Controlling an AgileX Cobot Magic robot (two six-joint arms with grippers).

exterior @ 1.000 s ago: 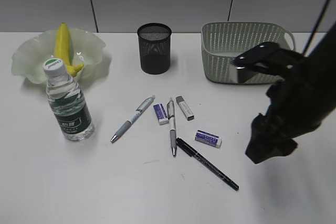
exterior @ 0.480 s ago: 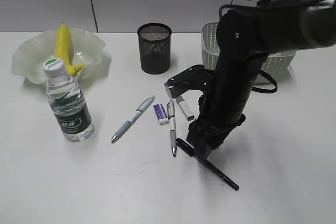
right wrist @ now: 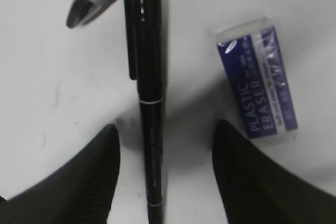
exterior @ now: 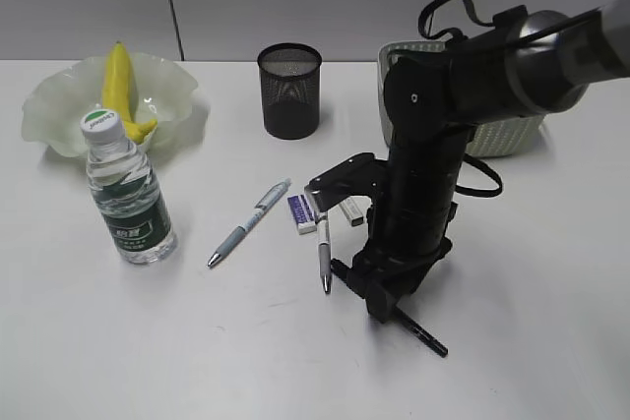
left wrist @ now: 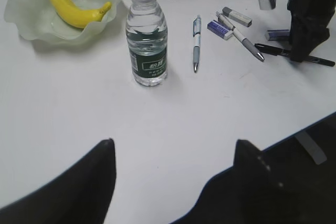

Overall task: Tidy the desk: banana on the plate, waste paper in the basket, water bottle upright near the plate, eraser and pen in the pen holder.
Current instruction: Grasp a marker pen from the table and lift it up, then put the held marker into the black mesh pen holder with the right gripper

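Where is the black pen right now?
In the right wrist view the black pen lies on the desk between the open right gripper's fingers, left of a blue-labelled eraser.

The bulky black right arm (exterior: pixel 423 184) hides most of the sage-green perforated basket (exterior: pixel 512 130) behind it and the slim black pen's (exterior: pixel 418 330) middle.

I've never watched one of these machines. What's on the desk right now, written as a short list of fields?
banana: lying in the plate
plate: pale green, back left
water bottle: upright, in front of the plate
pen holder: black mesh cup, nothing seen inside
basket: back right, partly hidden by the arm
black pen: flat on the desk, between the open fingers
right gripper: lowered over the black pen
blue eraser: beside the black pen
left gripper: raised, open
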